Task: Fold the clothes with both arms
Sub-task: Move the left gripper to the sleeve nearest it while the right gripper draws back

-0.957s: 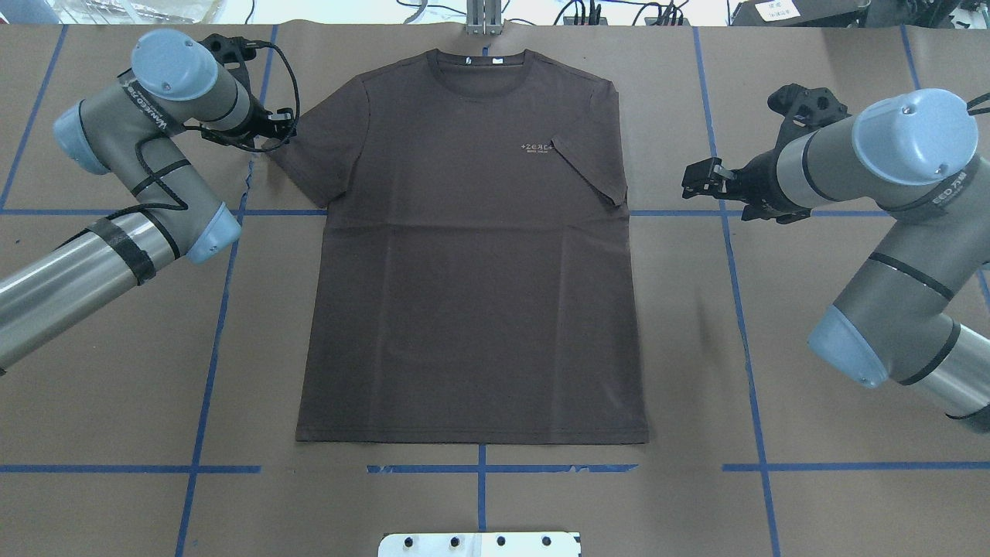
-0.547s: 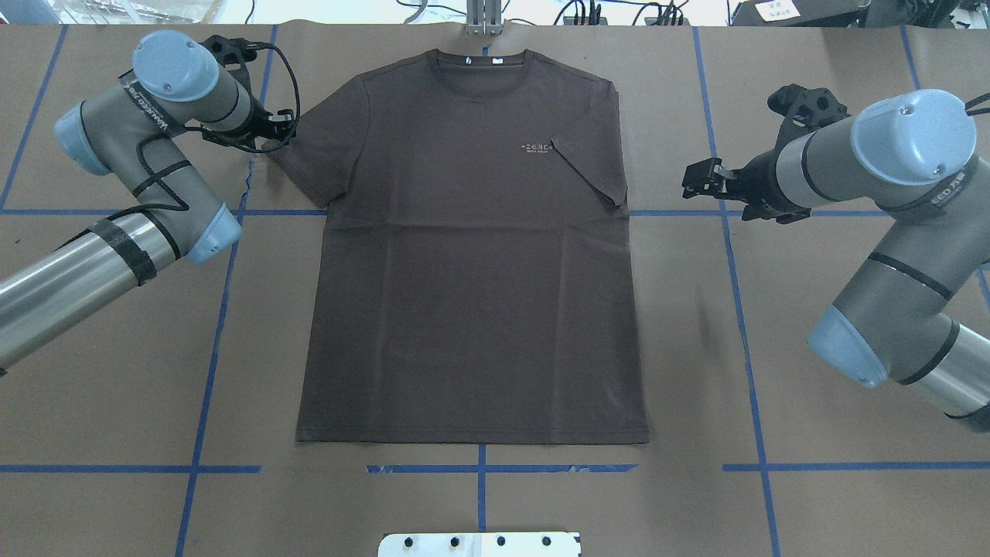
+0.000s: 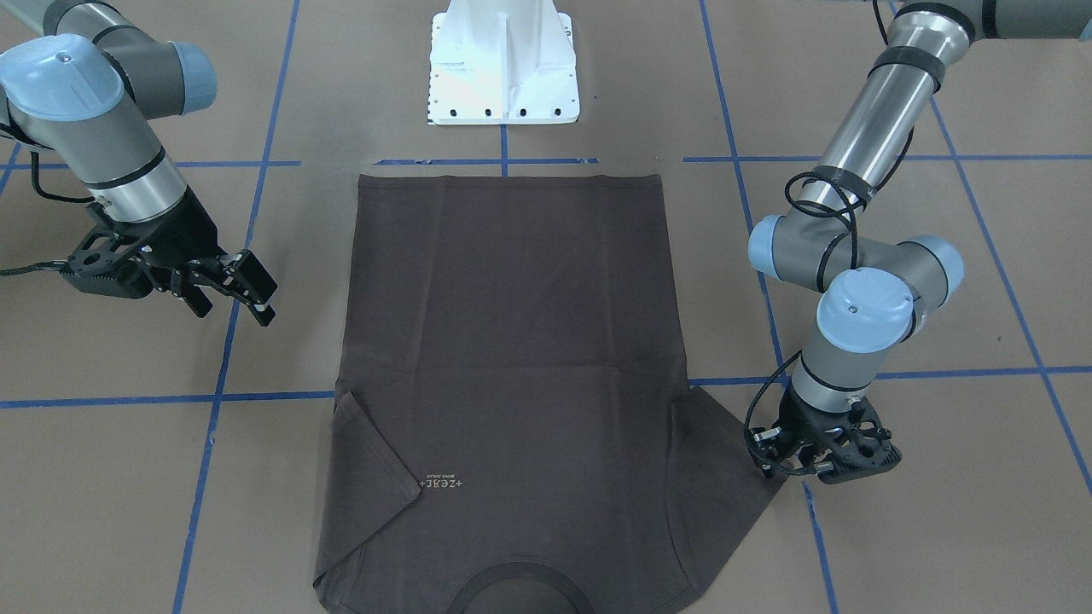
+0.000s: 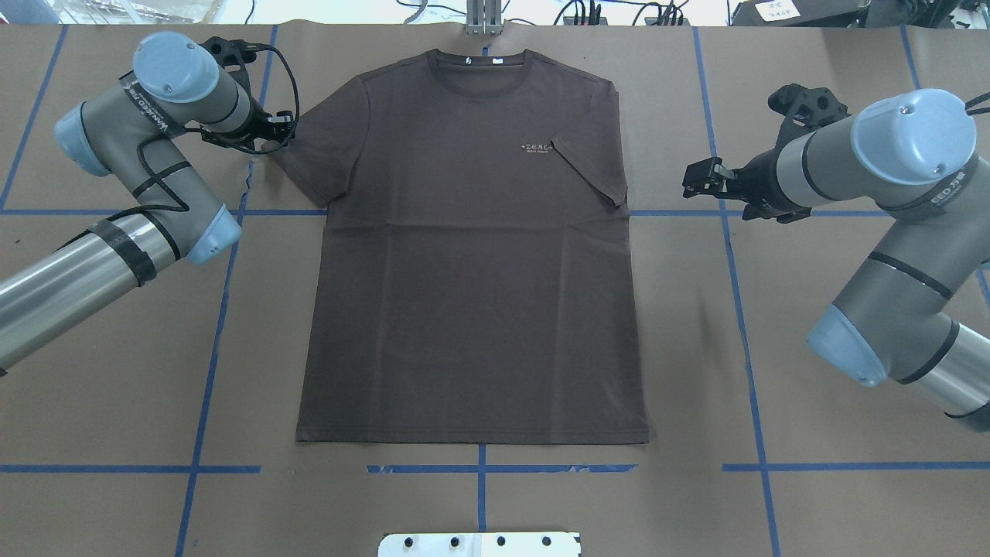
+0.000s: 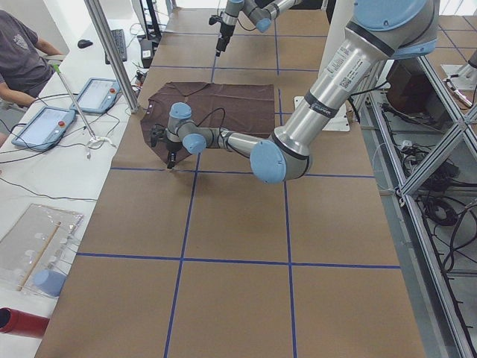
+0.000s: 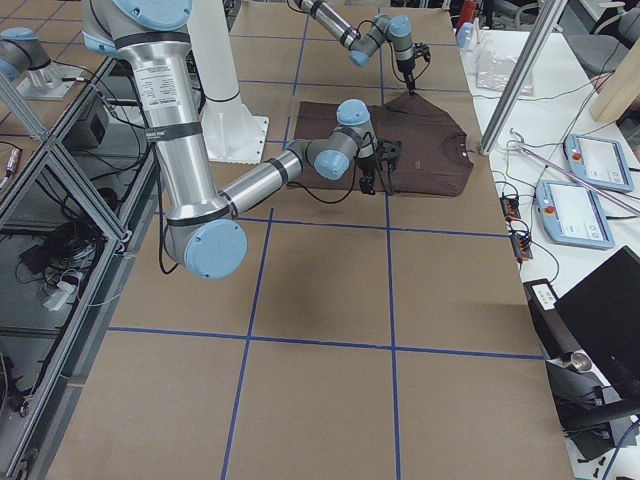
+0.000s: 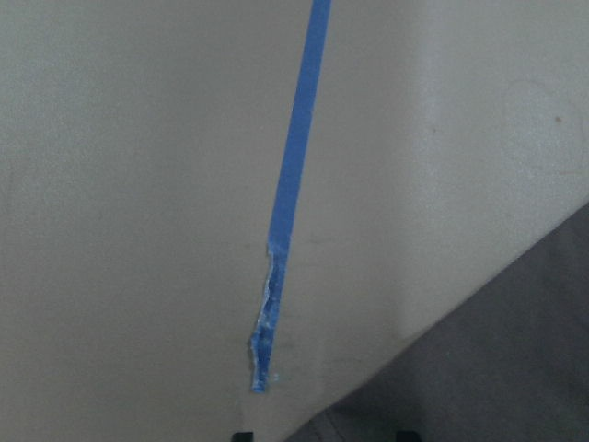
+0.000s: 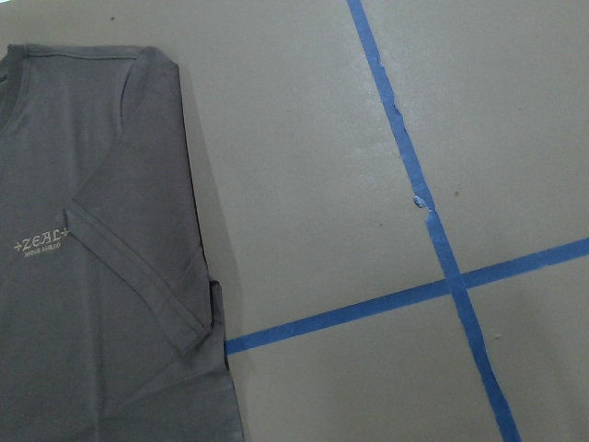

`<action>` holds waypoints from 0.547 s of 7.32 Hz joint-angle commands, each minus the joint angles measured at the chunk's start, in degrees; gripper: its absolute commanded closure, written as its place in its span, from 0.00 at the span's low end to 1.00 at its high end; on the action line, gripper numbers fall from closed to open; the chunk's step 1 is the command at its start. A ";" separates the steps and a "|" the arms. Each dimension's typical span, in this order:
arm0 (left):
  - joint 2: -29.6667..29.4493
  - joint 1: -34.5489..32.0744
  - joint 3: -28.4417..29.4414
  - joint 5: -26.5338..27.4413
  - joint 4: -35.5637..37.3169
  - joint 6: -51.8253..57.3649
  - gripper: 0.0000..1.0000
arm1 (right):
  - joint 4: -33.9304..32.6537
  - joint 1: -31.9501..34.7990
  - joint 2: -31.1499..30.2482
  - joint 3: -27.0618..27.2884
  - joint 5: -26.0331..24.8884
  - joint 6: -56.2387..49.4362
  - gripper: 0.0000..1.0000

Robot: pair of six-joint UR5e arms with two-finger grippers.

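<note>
The dark brown T-shirt [image 4: 472, 263] lies flat on the brown table cover, collar [image 4: 481, 62] at the far edge. One sleeve [image 4: 592, 174] is folded in over the chest beside the pale logo [image 4: 537, 147]. The other sleeve [image 4: 309, 162] lies spread out. My left gripper [image 4: 272, 133] stands low at that spread sleeve's outer edge. In the left wrist view its fingertips [image 7: 241, 435] are apart, open, with the cloth edge [image 7: 515, 368] between them. My right gripper [image 4: 694, 179] hangs open over bare table, a hand's width clear of the folded sleeve side [image 3: 367, 460].
Blue tape lines [image 4: 479, 468] grid the table. The white pedestal base [image 3: 503, 77] stands past the shirt's hem. In the exterior left view a seated person [image 5: 22, 52] and tablets [image 5: 97, 93] are at a side bench, behind a metal post [image 5: 112, 52].
Almost nothing differs. The left gripper has closed very slightly; the right arm and the shirt hold still.
</note>
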 commanded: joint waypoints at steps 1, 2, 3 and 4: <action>-0.12 0.07 0.14 0.00 -0.03 0.00 0.41 | 0.08 -0.07 0.08 -0.16 0.00 0.05 0.00; -0.13 0.07 0.41 -0.09 -0.03 0.00 0.41 | 0.08 0.01 0.08 -0.16 0.00 0.05 0.00; -0.13 0.07 0.50 -0.09 -0.03 0.00 0.41 | 0.08 -0.07 0.08 -0.16 0.00 0.05 0.00; -0.21 0.07 0.58 -0.09 -0.12 0.00 0.42 | 0.08 -0.07 0.08 -0.16 0.09 0.05 0.00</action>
